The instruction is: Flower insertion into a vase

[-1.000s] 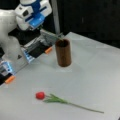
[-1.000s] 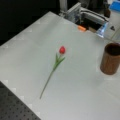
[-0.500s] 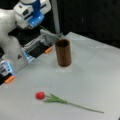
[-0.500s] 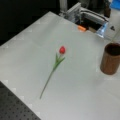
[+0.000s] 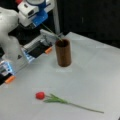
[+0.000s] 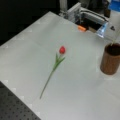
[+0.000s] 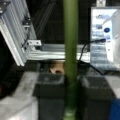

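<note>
Two flowers are visible to you. One thin green flower stem (image 7: 71, 50) is clamped between the dark gripper fingers (image 7: 51, 92); the gripper (image 7: 71, 97) is narrowed onto it, as the wrist view shows. In a front view the white and blue gripper housing (image 5: 35, 10) sits above the far left part of the white desk (image 5: 95, 75), and the held stem (image 5: 51, 31) slants down from it, its lower end at the rim of the plain dark brown upright cylindrical vase (image 5: 63, 53). You cannot tell whether the tip is already inside the opening.

The vase stands upright near the desk's far edge, just beside the silver aluminium frame with orange tabs (image 5: 41, 46); in a front view it sits by the right edge (image 6: 110, 59).

The red tulip with green stem and leaves (image 5: 58, 99) lies flat near the desk's near edge, well apart from the vase; it shows in both front views (image 6: 56, 65).
</note>
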